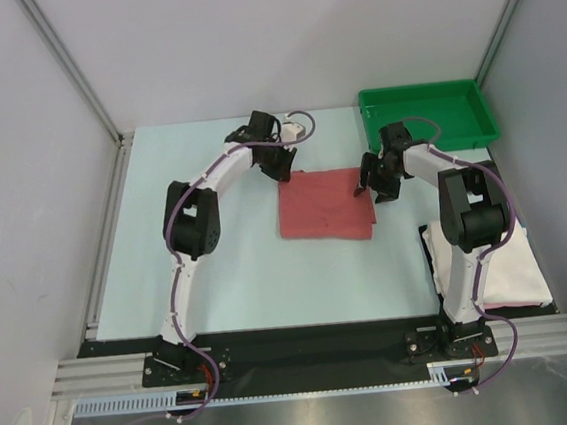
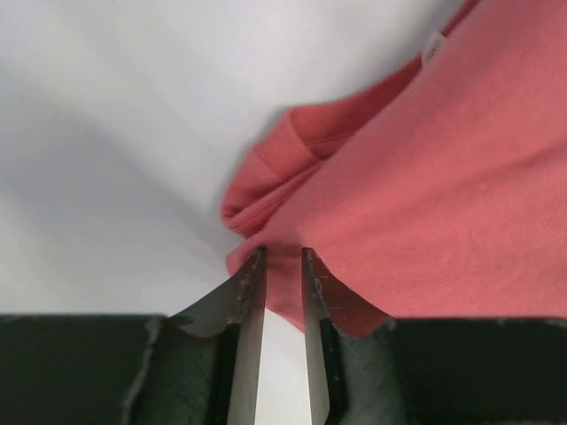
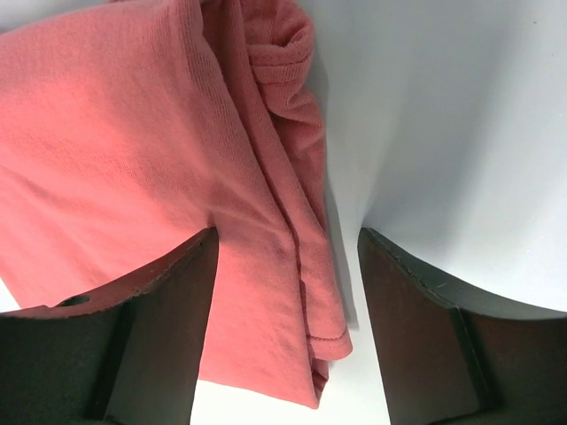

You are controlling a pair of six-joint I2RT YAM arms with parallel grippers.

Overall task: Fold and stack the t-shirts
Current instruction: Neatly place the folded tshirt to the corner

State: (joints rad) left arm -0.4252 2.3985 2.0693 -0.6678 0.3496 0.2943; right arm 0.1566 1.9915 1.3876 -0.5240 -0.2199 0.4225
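salmon-red t-shirt carries a blurred white tag

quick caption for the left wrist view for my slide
Left claw pinching the far-left corner of the red t-shirt

Reaches forward with white-and-black left arm, elbow raised, wrist tipped down; black two-finger left gripper narrowed to a slim slit, grip unclear. Bends white-and-black right arm inward; black two-finger right gripper spread wide, pointing down.

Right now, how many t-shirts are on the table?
2: the salmon-red t-shirt lies folded mid-table; the white t-shirt lies near-right, partly hidden behind the right arm.
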